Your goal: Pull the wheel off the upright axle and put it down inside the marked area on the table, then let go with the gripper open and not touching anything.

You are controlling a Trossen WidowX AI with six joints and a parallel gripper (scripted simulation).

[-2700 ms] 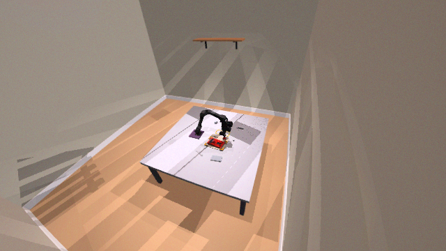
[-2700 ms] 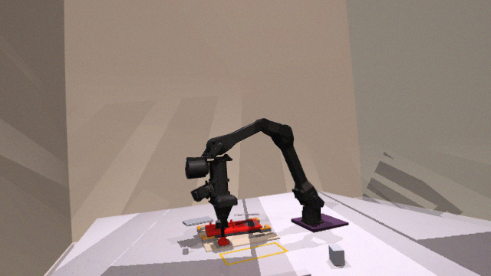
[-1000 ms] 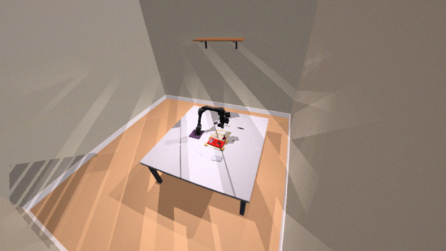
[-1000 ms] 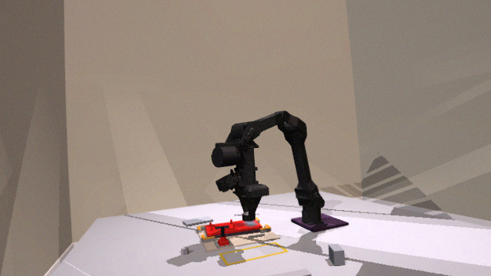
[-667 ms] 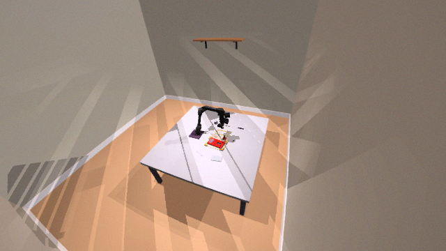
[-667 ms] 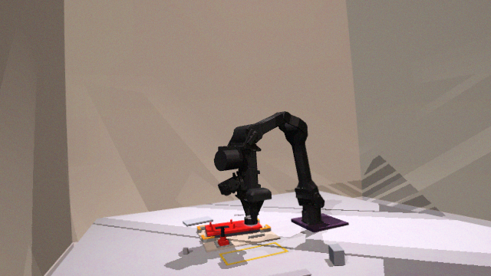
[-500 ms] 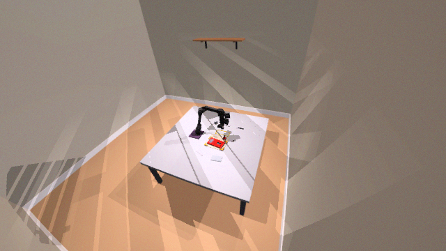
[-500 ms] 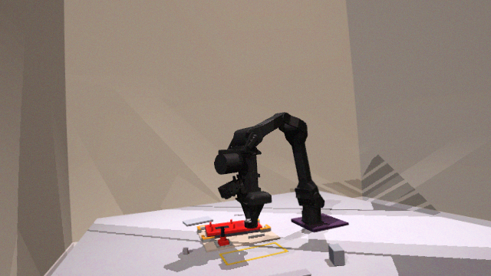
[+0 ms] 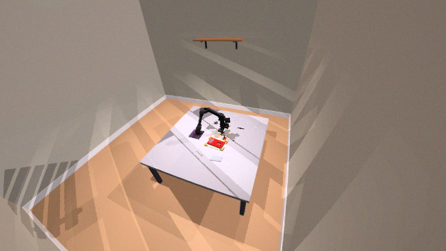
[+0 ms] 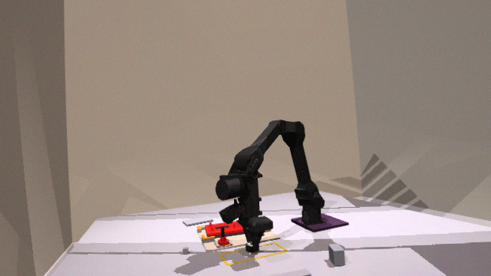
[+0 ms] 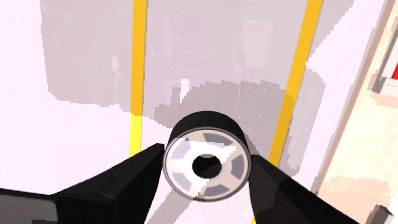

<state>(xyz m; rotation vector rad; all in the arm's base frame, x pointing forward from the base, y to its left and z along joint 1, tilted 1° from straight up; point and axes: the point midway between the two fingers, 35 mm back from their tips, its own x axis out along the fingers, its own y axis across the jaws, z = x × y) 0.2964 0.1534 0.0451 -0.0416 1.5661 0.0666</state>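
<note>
Gripper (image 11: 206, 165) is clamped on the wheel (image 11: 206, 187), one finger (image 11: 125, 177) on each side of the tyre, hub hole facing the wrist camera. Wheel is off the axle (image 10: 222, 232), which stands bare on its red base beside the red fixture (image 10: 224, 228) on the tan board. In the exterior view the gripper (image 10: 252, 246) is low over the table (image 10: 383, 230), inside the yellow outline (image 10: 230, 261) of the marked area. Wrist view agrees: yellow lines (image 11: 138, 75) run on both sides of the wheel, so it's laterally between them. Can't tell from these shots whether the wheel is touching the table or just above it; its shadow is tight under it, so I'd judge close. Step in hand is the set-down. To do it well: come straight down with no sideways drift, keep the wheel centred between the two yellow lines rather than near one, and stop at contact instead of pressing. It's held on its tyre with the axis vertical, so it won't roll once freed; open slowly and evenly. Then lift straight up so the fingers leave the tyre without dragging it across a line, and finish open, touching nothing. Small grey block (image 10: 336, 254) is well apart, no issue.
</note>
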